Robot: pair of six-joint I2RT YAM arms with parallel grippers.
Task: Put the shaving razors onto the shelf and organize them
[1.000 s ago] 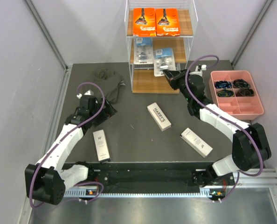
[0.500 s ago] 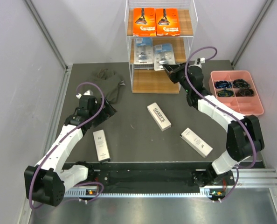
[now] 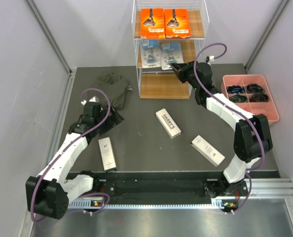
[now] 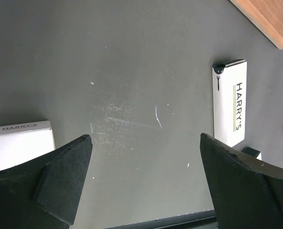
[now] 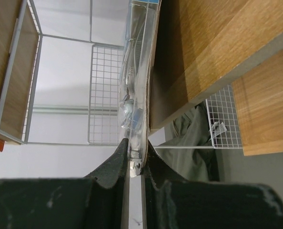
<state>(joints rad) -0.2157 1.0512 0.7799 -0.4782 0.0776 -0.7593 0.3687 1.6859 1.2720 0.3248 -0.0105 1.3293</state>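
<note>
Right gripper (image 5: 136,157) is pinched tight on the end of a clear, blue-backed blister pack (image 5: 133,90). The pack is over the shelf's (image 3: 164,87) middle tier, just beside the other pack (image 3: 150,53) and close to the right wire wall. Left gripper (image 4: 145,139) is spread wide above the table (image 3: 136,128), where three white boxes (image 3: 167,123) lie well apart.

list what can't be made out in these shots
- Right wrist: blister pack in the right gripper shows edge-on; front unreadable.
- Left wrist: white box cut off by the frame edge and a finger of the left gripper.
- Top: dark items in the pink tray too small to identify.
- Top: shelf bottom tier's back hidden by upper tiers.
</note>
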